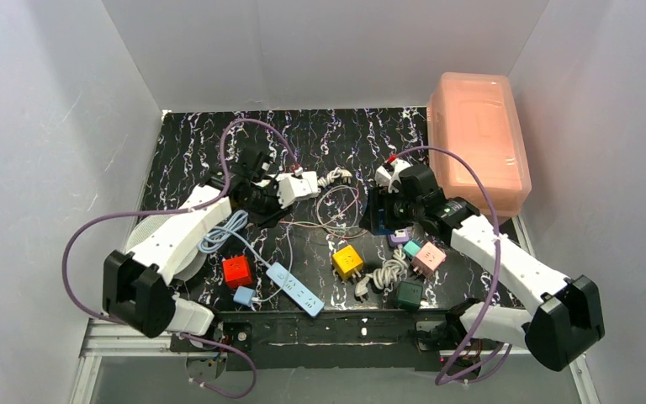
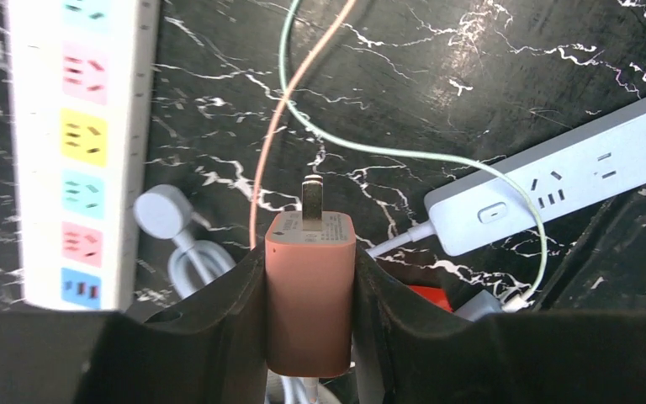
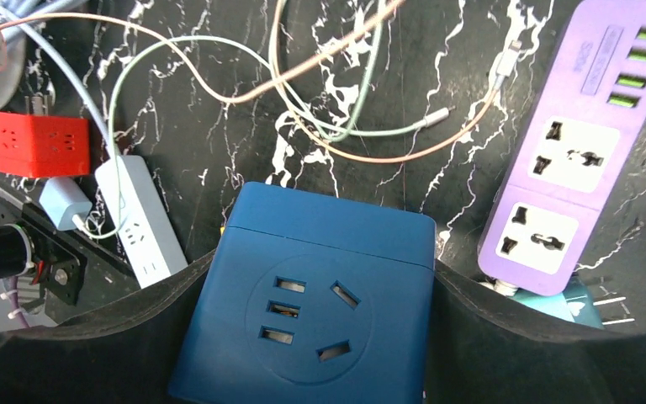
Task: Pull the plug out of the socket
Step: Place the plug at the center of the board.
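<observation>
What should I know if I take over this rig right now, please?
Left gripper: fingers shut on the brown plug, prongs bare, out of any outlet.
Right gripper: closed around the blue cube socket.
White power strip: flat on the table beside the plug; its visible outlets empty.
Done: plug is off.
Left: probably only setting the plug down.
</observation>
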